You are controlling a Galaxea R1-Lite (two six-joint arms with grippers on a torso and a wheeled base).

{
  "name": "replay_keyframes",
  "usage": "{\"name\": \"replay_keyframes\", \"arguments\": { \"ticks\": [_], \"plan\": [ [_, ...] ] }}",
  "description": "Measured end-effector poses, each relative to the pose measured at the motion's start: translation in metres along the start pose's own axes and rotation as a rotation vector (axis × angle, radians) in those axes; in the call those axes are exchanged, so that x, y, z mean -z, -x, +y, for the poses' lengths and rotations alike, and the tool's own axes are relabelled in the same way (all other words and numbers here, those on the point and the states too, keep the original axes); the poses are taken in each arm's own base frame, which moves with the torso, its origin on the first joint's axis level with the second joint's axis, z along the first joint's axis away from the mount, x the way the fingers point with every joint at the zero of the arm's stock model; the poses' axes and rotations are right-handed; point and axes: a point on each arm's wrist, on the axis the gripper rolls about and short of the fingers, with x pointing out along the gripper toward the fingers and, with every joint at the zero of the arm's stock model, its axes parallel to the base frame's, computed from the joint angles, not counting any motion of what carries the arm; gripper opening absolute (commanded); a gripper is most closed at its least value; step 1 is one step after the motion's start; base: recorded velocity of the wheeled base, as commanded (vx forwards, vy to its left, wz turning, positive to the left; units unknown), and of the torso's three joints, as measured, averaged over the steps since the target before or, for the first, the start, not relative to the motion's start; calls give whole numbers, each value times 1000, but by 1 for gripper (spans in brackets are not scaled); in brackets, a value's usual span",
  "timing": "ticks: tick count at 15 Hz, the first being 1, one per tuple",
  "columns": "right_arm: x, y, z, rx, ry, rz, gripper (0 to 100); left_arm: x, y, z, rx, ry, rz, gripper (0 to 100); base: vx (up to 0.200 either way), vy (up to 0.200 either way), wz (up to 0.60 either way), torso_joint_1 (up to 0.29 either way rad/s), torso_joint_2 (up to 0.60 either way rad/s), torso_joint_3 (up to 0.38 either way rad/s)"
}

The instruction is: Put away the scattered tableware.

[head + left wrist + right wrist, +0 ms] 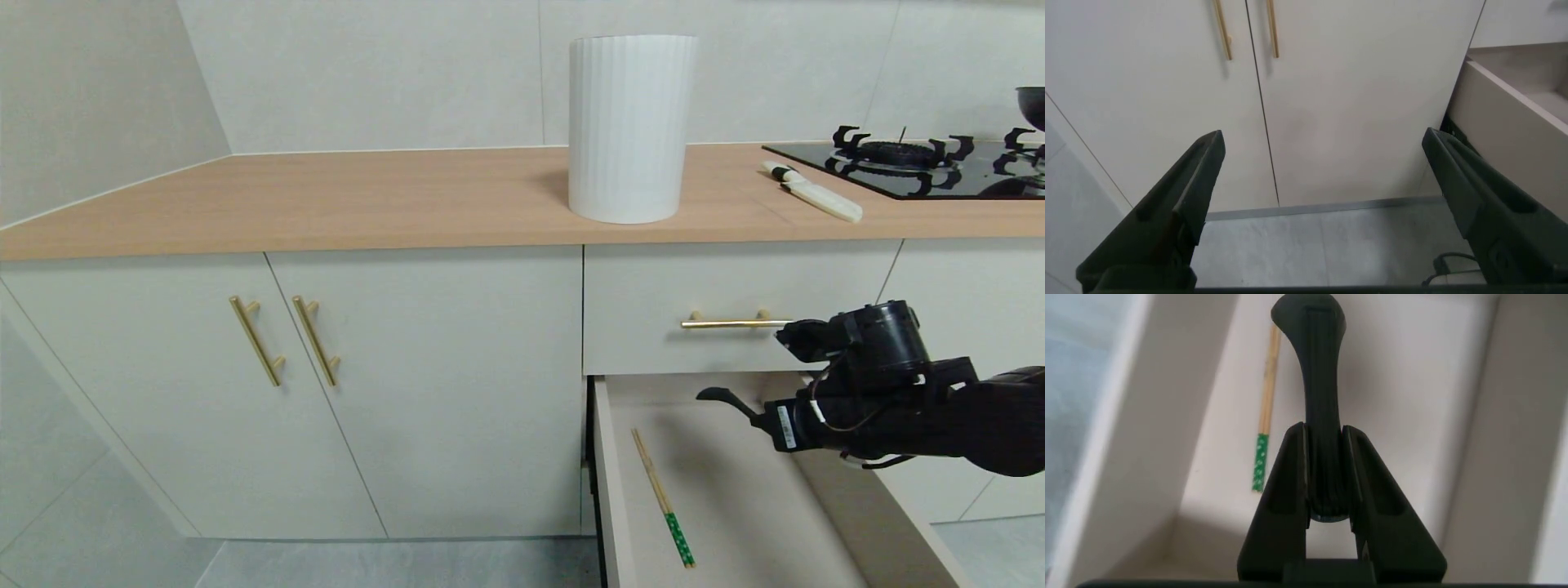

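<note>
A pair of wooden chopsticks (663, 500) with green patterned ends lies on the floor of the open drawer (609, 465), near its left wall. My right gripper (766, 418) hovers over the drawer, shut on a black utensil (720, 397) whose rounded end sticks out past the fingers. In the right wrist view the black utensil (1310, 351) runs straight out between the fingers of the right gripper (1327, 478), with the chopsticks (1264, 416) below it. My left gripper (1323, 143) is open, low in front of the cabinet doors, holding nothing.
A tall white ribbed container (627, 126) stands on the wooden counter (367, 196). A white-bladed knife (812, 193) lies near the gas hob (914, 163) at the right. A closed drawer with a brass handle (731, 323) sits above the open one. Cabinet doors (286, 339) are at left.
</note>
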Motion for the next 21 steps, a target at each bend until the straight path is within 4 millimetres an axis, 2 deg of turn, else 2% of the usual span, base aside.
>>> {"name": "replay_keyframes", "arguments": {
  "ticks": [6, 9, 16, 21],
  "plan": [
    [28, -77, -6, 89, -23, 36, 0, 0, 0, 0, 0, 0, 0, 100, 0, 0, 0, 0, 0, 0],
    [45, -102, -4, 111, -48, 78, 0, 0, 0, 0, 0, 0, 0, 100, 0, 0, 0, 0, 0, 0],
    [73, -132, 1, 157, -21, 155, 0, 0, 0, 0, 0, 0, 0, 100, 0, 0, 0, 0, 0, 0],
    [80, -143, 0, 170, -22, 175, 0, 0, 0, 0, 1, 0, 0, 100, 0, 0, 0, 0, 0, 0]
  ]
}}
